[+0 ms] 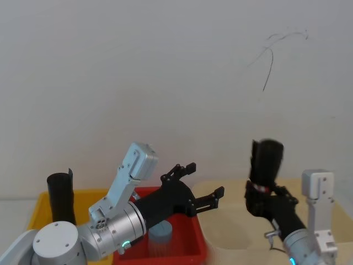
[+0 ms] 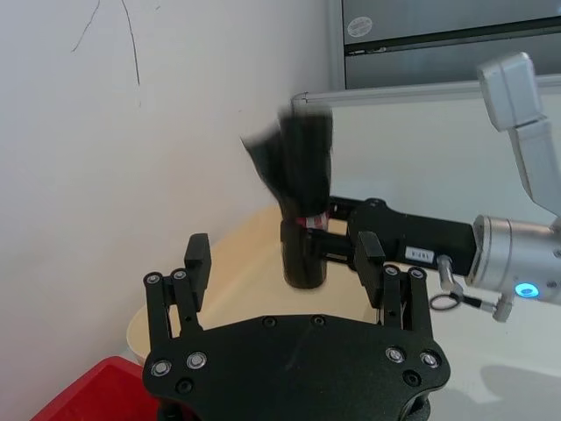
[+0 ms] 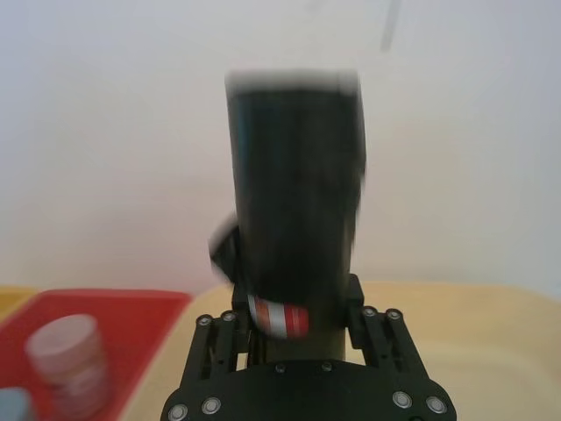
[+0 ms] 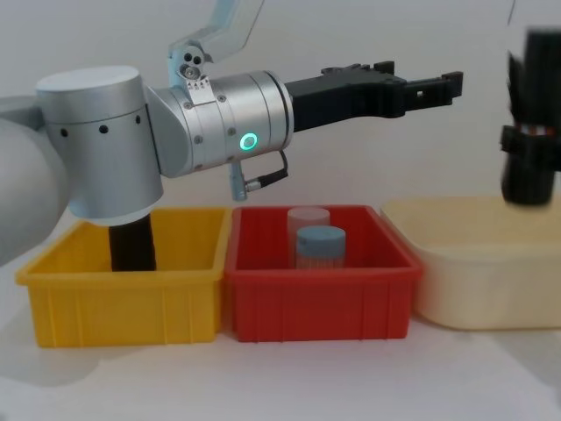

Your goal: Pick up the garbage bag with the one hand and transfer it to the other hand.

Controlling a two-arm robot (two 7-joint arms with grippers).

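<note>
Garbage bag [image 1: 266,160] upright above the cream bin [image 4: 456,263], clamped at its label by the right gripper [image 1: 266,194] (pickup done), the left gripper [image 1: 205,179] spread open over the red bin [image 4: 316,303].

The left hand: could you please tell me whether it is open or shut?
Open: the left hand has its fingers spread apart, nothing between them, facing the garbage bag held by the right hand.

red bin [image 4: 316,307] below, clear air (wall [image 4: 394,158] behind)
</note>
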